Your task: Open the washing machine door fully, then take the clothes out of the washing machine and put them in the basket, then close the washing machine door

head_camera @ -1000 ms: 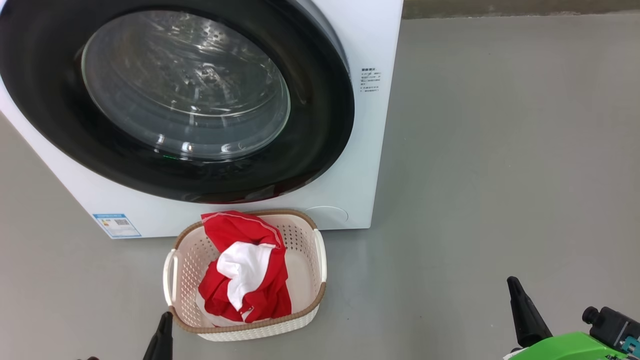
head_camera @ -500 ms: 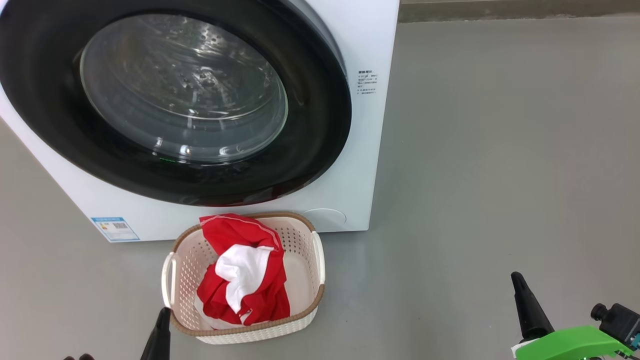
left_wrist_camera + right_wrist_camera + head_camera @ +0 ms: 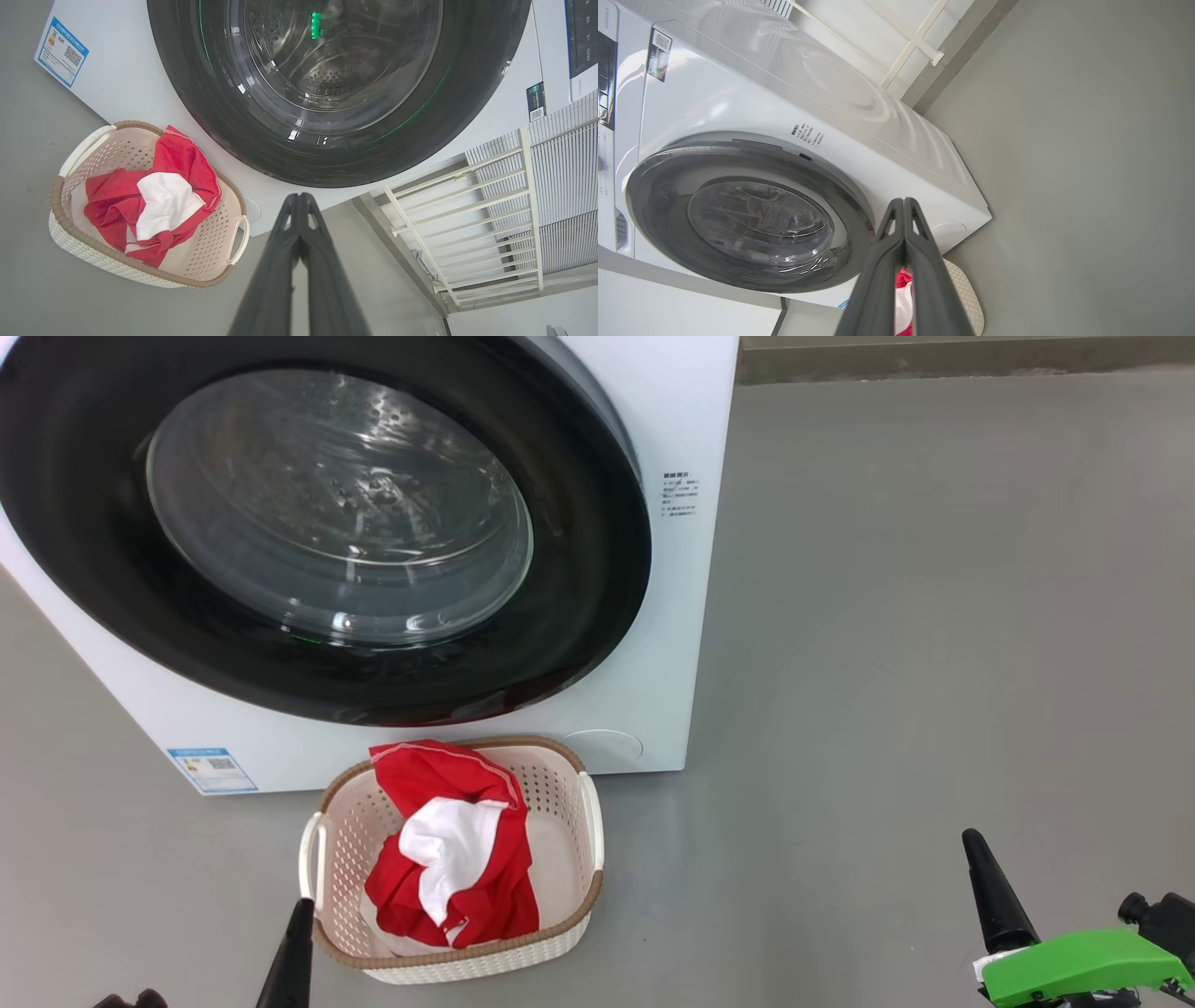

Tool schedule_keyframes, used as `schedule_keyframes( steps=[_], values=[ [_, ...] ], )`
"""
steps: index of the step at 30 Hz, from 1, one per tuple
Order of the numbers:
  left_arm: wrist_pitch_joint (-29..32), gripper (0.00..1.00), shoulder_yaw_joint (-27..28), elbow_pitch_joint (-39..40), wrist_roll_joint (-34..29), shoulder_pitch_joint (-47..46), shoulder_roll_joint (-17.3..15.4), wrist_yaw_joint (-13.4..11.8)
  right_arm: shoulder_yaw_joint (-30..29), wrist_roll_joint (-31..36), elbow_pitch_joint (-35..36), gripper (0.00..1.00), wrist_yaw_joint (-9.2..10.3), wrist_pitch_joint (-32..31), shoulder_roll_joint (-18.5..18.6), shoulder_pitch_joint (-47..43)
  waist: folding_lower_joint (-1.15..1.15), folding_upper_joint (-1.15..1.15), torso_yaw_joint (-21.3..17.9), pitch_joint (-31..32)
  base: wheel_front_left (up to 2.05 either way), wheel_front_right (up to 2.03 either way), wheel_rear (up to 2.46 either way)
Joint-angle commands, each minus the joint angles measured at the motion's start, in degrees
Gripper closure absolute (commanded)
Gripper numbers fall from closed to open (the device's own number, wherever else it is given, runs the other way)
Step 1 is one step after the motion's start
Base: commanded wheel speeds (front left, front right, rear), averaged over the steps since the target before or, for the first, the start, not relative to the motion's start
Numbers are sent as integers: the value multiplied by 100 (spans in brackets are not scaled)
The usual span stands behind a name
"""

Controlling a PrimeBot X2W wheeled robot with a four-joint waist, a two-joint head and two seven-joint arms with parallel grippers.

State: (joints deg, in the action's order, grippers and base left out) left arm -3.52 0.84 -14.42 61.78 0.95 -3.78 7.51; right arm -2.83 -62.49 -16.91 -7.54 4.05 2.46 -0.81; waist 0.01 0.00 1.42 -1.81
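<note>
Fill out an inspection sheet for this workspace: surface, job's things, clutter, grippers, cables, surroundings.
Surface: grey floor, bare to the right of the machine.
Job's things: washing machine stands on the floor; washing machine door looks shut; clothes lie heaped in the basket, which sits on the floor in front of the machine.
Clutter: nothing seen.
Grippers: left gripper shut, empty, tip beside the basket's near-left corner; right gripper shut, empty, over bare floor.
Cables: nothing seen.
Surroundings: white barred frame beside the machine.
</note>
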Motion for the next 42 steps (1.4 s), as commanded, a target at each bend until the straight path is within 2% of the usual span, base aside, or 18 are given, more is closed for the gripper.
schedule_keyframes(
  steps=[1,42],
  values=[
    [52,100,161,108,149,-238,-46,-1,42,-169,166,100,3,-35,101,272,0,0,-4,5,0,0,0],
    [734,100,402,55,2481,-604,4,-2,-153,-2471,270,100,5,-732,147,595,0,0,-112,129,0,0,0]
  ],
)
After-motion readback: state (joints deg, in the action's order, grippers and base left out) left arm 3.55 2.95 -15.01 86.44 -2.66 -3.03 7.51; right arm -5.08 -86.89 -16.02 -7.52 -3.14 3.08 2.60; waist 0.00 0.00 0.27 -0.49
